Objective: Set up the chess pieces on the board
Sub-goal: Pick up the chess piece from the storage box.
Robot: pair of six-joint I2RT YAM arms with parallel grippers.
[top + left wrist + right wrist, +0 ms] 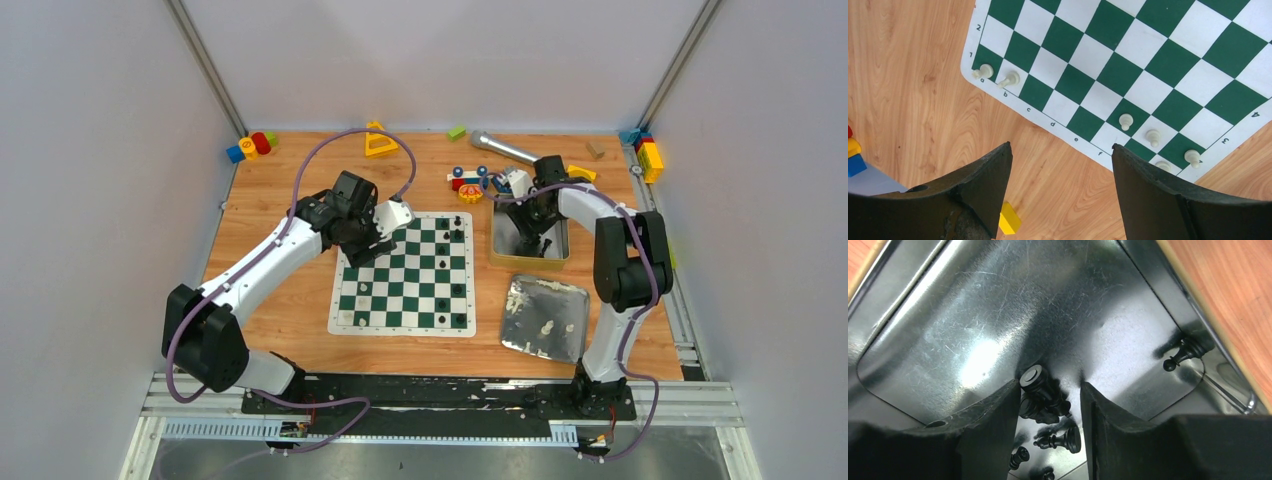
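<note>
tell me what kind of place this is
Probably a robot lab cell: white walls box in a table, left arm and right arm bolted at its edge, a board on it.

Plain pale-grey walls [90, 150] enclose workspace on left, back, right. Metal corner posts [205, 65] run up at both back corners. Wooden tabletop [300, 310], light-brown grain, fills enclosure floor. Aluminium rails [690, 408] cross near edge; grey metal surface [450, 462] below. Light even, diffuse; shadows soft. Same wood grain fills left wrist view's edge.
</note>
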